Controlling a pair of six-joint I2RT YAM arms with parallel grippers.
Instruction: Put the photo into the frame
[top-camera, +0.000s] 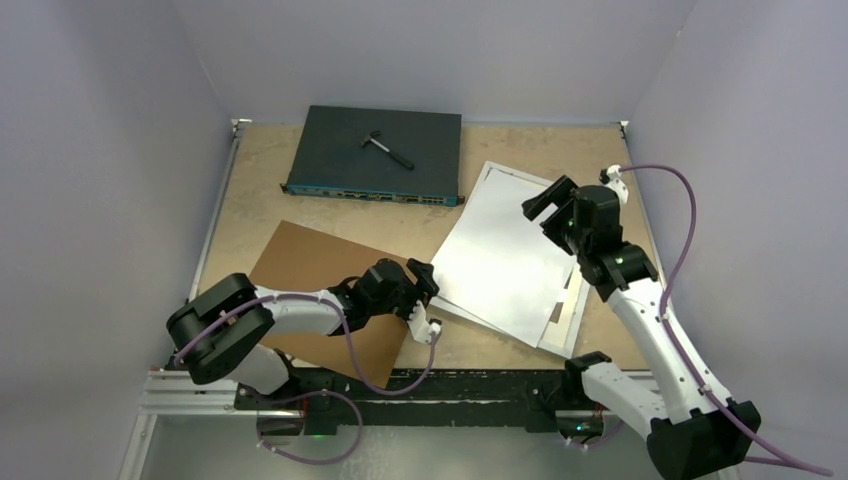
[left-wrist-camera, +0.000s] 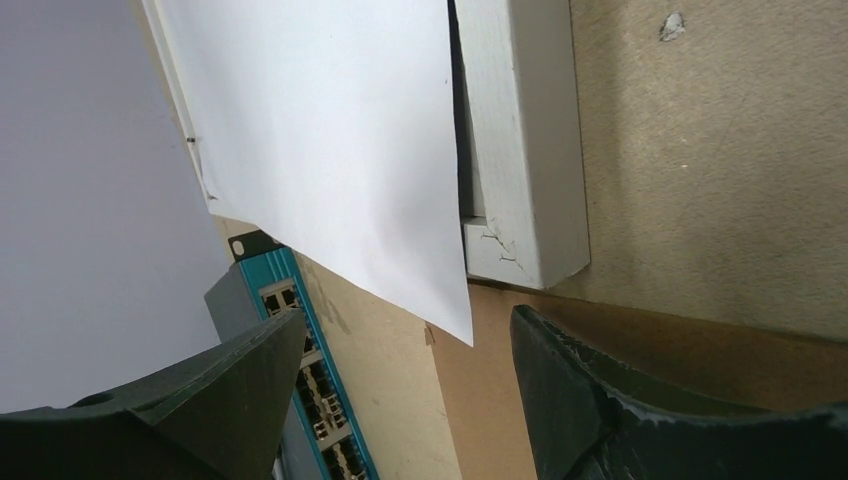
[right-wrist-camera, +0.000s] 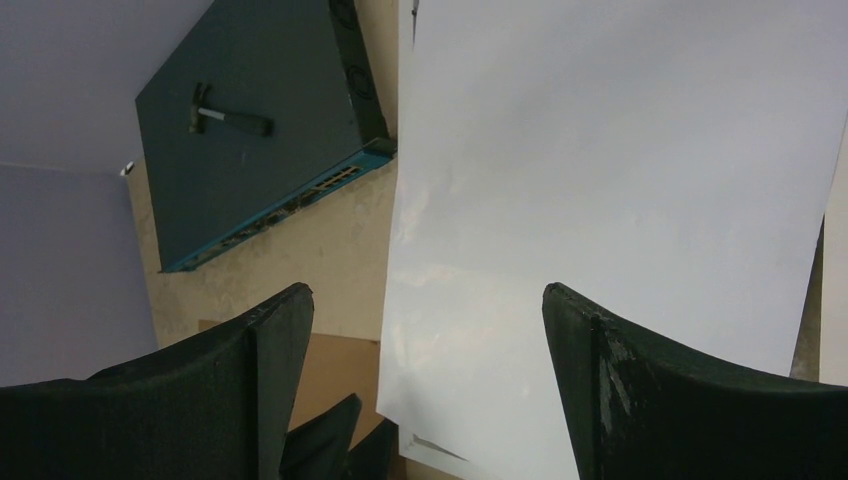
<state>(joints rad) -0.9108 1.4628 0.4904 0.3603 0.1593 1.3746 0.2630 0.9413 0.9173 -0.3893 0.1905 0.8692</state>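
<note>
Around the middle of the table, the left gripper, jaws spread, lines up on a corner of the photo. The print is apparently face down, showing only white, and lies askew across the frame; a pinch here would likely square it. Opposite, the right gripper, also spread, hovers above the far side, seemingly to steady it. A brown backing board lies alongside.

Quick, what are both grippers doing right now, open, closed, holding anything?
Left gripper: open, holding nothing, by the corner of the white sheet.
Right gripper: open, holding nothing, above the same sheet.
</note>
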